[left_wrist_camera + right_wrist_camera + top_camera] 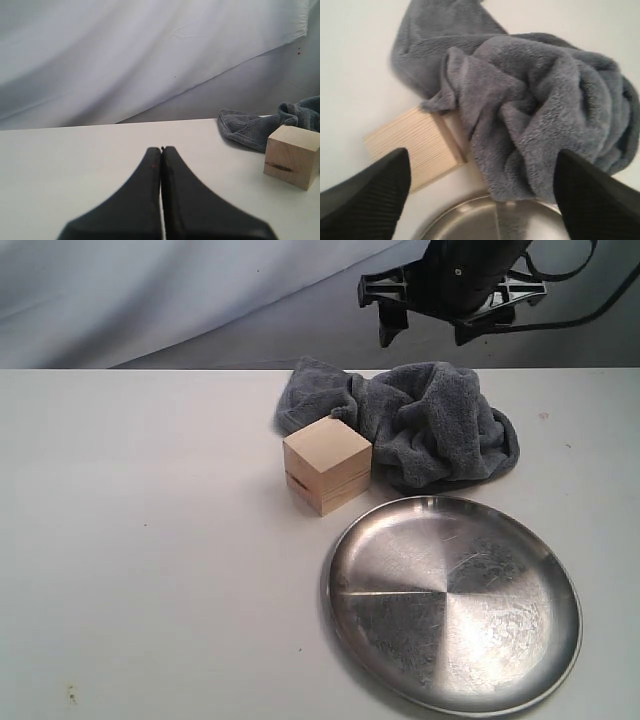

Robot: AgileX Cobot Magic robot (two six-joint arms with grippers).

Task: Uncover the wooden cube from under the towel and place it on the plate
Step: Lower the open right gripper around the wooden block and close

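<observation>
The wooden cube (327, 463) stands bare on the white table, its back edge touching the crumpled grey towel (425, 423) heaped behind and to its right. The steel plate (455, 602) lies in front of the towel, to the cube's front right, with nothing on it. My right gripper (430, 332) hangs open high above the towel, holding nothing; its wrist view shows the cube (417, 147), the towel (530, 110) and the plate's rim (485, 220) below the spread fingertips (482, 160). My left gripper (161, 150) is shut and empty, high over the table, well left of the cube (292, 156) and the towel (260, 125).
A pale cloth backdrop (150, 290) hangs behind the table's far edge. The plate reaches nearly to the table's front edge on the right. Bare white tabletop (140, 540) spreads left of the cube.
</observation>
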